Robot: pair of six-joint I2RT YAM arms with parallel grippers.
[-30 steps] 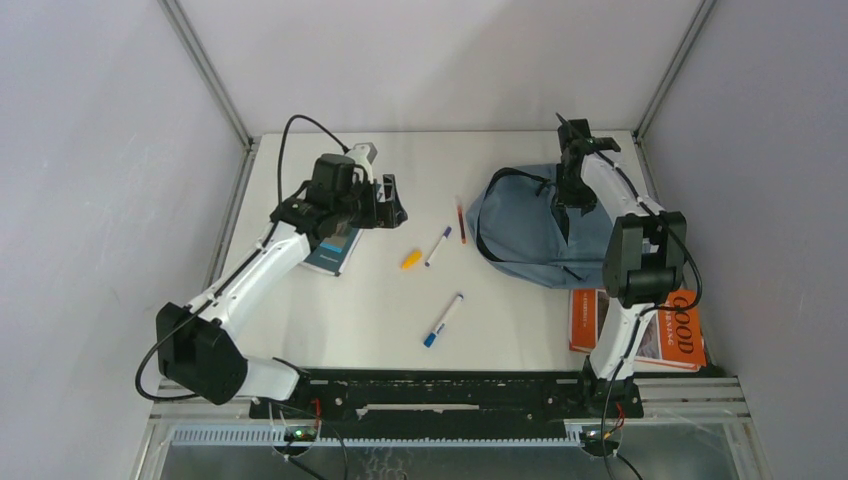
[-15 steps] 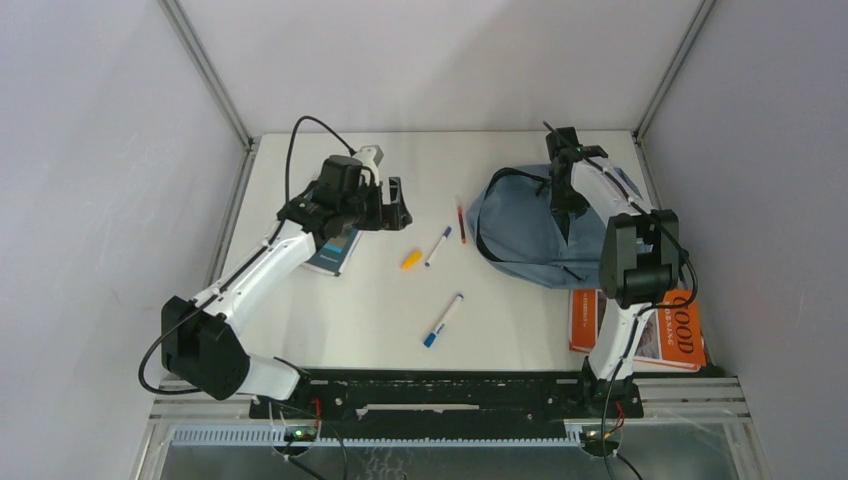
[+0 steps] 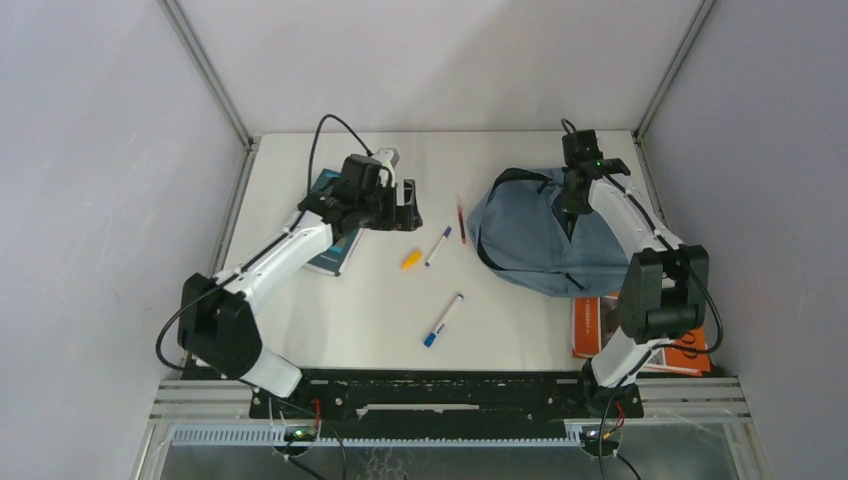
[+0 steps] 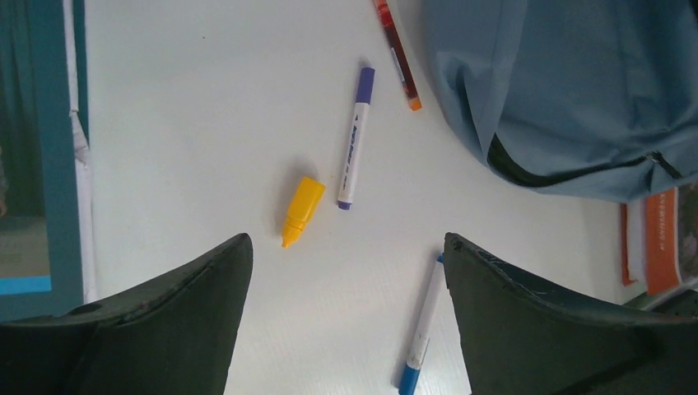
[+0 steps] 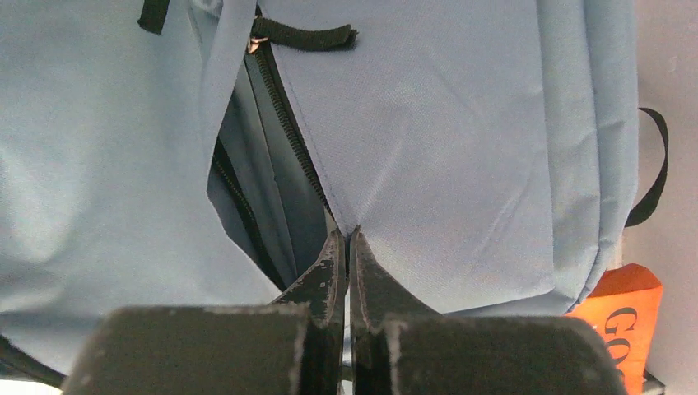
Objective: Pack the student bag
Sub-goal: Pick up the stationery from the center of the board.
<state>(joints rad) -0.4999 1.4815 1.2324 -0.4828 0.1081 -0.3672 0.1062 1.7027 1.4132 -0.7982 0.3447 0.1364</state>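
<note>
The student bag (image 3: 540,235) is a grey-blue backpack at the right of the table, its black zipper (image 5: 284,115) parted to show a dark inside. My right gripper (image 3: 572,200) is shut on the bag's fabric at the edge of that opening, seen close in the right wrist view (image 5: 346,234). My left gripper (image 3: 408,205) is open and empty above the table, left of the bag. In the left wrist view it (image 4: 346,239) hangs over a yellow cap-shaped piece (image 4: 302,210), a purple marker (image 4: 354,138) and a blue marker (image 4: 421,329).
A red pen (image 3: 461,220) lies by the bag's left edge. A teal book (image 3: 335,245) lies under the left arm. An orange book (image 3: 690,345) lies near the front right, partly under the bag and the right arm.
My left gripper has moved only slightly right, still beside the teal book. My right gripper has closed on the bag's fabric and risen slightly.
</note>
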